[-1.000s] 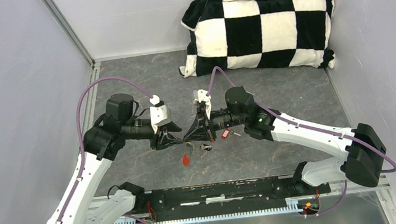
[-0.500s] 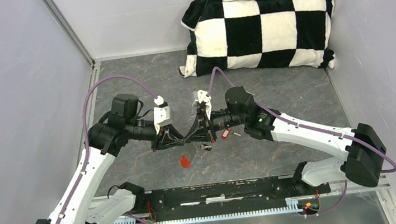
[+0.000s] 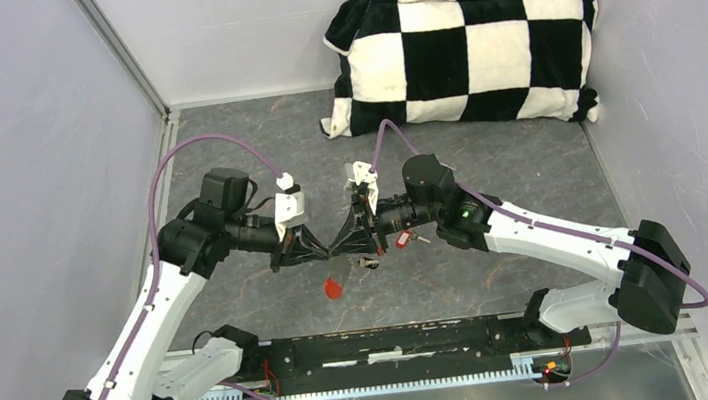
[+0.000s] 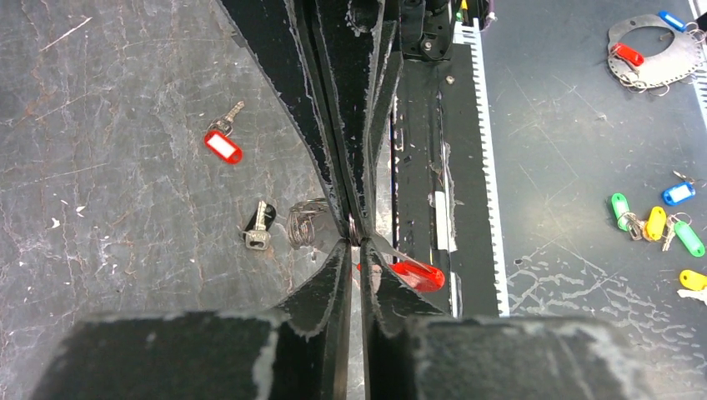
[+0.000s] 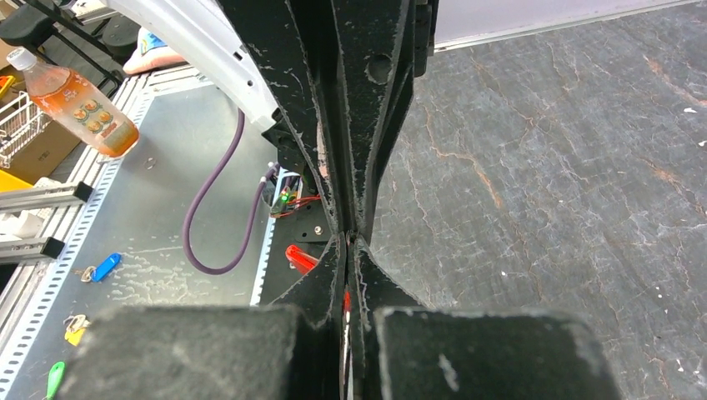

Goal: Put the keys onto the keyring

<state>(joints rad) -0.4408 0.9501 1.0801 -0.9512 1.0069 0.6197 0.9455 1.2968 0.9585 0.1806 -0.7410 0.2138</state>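
My right claw is clamped shut on a silver ring of the keyring. It meets my left claw tip to tip. The left claw is narrowed to a slit at that ring, and I cannot tell whether it grips. The fob hangs below. The red key and black key lie apart mid-counter.

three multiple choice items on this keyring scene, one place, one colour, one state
1. The black-headed key lies: A on the table; B hanging in the air; C out of sight.
2. The oval fob is: A green; B red; C yellow.
3. The right hand is: A wide open; B shut; C out of view.
Answers: 1 A, it rests flat on the table. 2 B, bright red in the left wrist view. 3 B, no gap shows at its tips in its own wrist view.
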